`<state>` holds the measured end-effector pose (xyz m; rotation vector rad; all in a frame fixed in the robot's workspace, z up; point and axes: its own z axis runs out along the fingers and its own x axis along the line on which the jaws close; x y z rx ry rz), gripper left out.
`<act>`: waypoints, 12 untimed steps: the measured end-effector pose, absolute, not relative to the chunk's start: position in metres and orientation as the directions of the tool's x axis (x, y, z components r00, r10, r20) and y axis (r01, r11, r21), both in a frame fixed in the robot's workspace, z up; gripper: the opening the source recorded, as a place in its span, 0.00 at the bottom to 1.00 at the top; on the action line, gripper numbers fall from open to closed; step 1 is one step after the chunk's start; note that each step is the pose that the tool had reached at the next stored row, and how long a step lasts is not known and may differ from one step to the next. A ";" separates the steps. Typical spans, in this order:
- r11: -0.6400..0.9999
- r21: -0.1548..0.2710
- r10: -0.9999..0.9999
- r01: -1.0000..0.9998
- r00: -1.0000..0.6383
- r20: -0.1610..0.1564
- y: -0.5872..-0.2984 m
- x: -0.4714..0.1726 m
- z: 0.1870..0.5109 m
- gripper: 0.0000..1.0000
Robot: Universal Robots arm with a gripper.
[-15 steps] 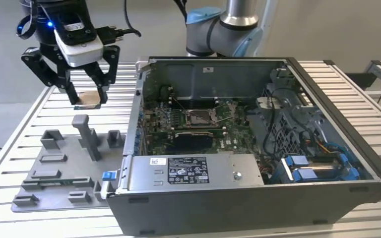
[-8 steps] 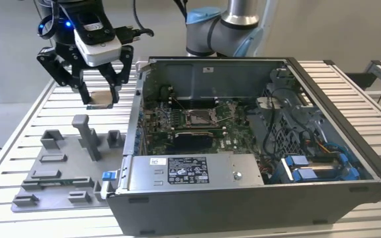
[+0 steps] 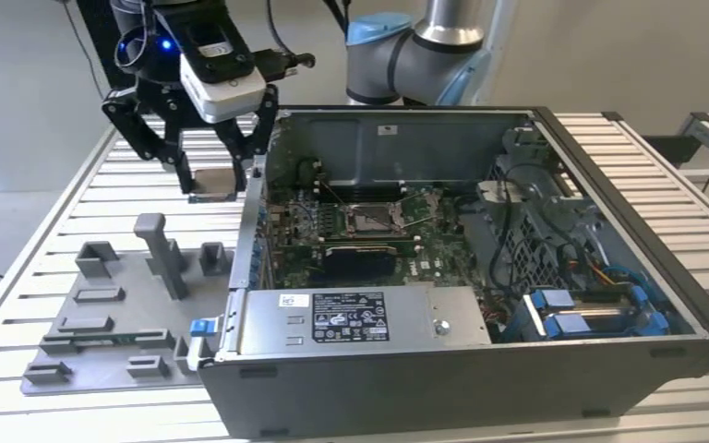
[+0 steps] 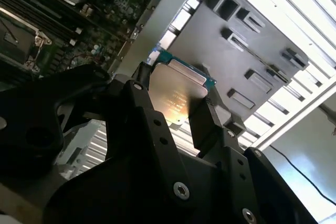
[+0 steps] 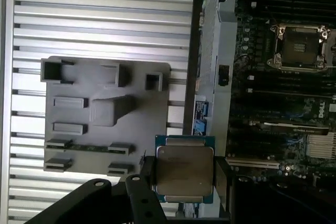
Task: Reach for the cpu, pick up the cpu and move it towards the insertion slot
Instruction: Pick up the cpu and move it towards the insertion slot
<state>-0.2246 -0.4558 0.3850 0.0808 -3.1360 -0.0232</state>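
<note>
Ribbed aluminium bench [image 3: 59, 221] carries an open computer case [image 3: 453, 388] and, at the exterior view's left of it, a grey plastic tray [image 3: 108, 323] with raised blocks. The black claw [image 3: 218, 180] hangs above the bench just outside the case's side wall, clenched on the cpu [image 3: 213, 183], one finger against each of two opposite edges. In the first wrist view the cpu [image 5: 185, 169] shows its pale silvery metal top face-on, with a thin green border around it. It lies over the gap between the tray's edge and the case wall, clear of both. In the second wrist view the chip [image 4: 176, 95] is seen tilted between the dark fingers [image 4: 202, 121]. The insertion slot [image 3: 373, 217] sits inside the case on the green motherboard [image 3: 428, 249]. Its shiny frame surrounds a dark centre [image 5: 302, 45], well apart from the held chip.
</note>
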 end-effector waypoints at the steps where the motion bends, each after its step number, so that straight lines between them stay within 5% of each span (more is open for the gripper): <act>1: 0.999 0.015 -0.052 -0.052 -0.999 0.004 -0.456 -0.222 0.385 0.00; 12: 0.999 0.015 -0.052 -0.051 -0.999 0.004 -0.456 -0.189 0.385 0.00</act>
